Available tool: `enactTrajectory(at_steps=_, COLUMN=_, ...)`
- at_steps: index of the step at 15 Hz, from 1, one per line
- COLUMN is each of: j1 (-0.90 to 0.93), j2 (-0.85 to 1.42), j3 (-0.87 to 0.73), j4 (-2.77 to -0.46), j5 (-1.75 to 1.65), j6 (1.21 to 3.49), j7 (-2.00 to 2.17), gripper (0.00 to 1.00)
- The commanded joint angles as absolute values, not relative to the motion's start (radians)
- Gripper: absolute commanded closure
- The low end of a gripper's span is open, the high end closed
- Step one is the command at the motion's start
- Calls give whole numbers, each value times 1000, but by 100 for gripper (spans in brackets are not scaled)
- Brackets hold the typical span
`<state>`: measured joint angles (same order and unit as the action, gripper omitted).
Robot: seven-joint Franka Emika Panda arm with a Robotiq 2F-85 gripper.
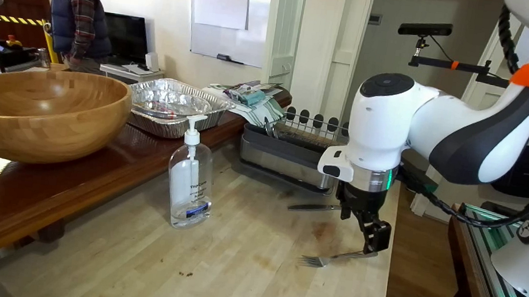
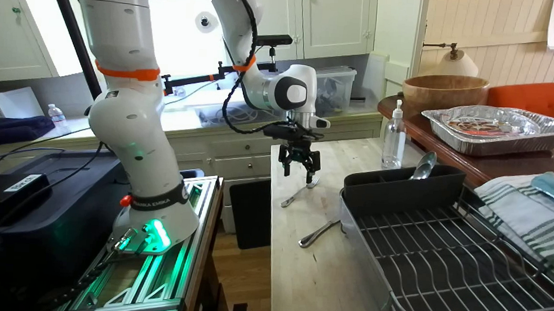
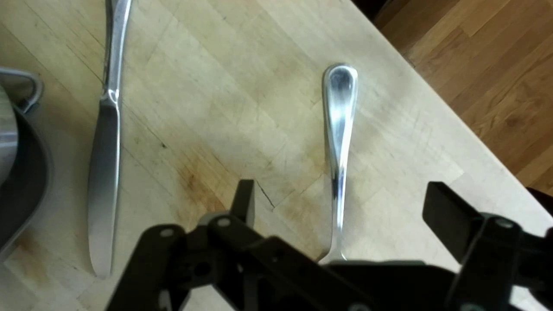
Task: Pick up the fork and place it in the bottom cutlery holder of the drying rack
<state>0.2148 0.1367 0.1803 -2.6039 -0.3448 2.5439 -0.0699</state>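
In the wrist view the silver fork (image 3: 340, 147) is lying on the pale wooden tabletop (image 3: 242, 56), right of centre, its long axis running nearly upright in the frame: handle end pointing upward, head hiding behind the Robotiq gripper (image 3: 343, 200). The gripper is holding nothing, its fingers spreading wide at lower middle and lower right, so the narrow shank is running about midway between them. The gap is spanning nearly square across that axis; closing there is likely calling for little twist. The fingertips' height is not showing clearly. In an exterior view the drying rack (image 2: 364, 255) is filling the lower right, apart from the fork.
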Motion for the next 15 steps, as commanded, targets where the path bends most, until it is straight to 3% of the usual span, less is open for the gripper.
enactTrajectory(at_steps=1, j1=215, j2=237, j3=160, j4=-2572, j5=-363, j6=2626, j7=-14, gripper=0)
enactTrajectory(at_steps=5, j1=227, j2=303, j3=139, j4=-2541, j5=-360, j6=2655, j7=8, gripper=2)
enactTrajectory(at_steps=6, j1=234, j2=317, j3=129, j4=-2532, j5=-368, j6=2659, j7=24, gripper=10)
enactTrajectory(at_steps=10, j1=249, j2=359, j3=108, j4=-2500, j5=-368, j6=2675, j7=44, gripper=4)
enactTrajectory(at_steps=11, j1=254, j2=368, j3=102, j4=-2492, j5=-370, j6=2679, j7=51, gripper=30)
enactTrajectory(at_steps=13, j1=261, j2=379, j3=95, j4=-2479, j5=-369, j6=2680, j7=58, gripper=30)
enactTrajectory(at_steps=15, j1=268, j2=385, j3=89, j4=-2471, j5=-369, j6=2680, j7=63, gripper=47)
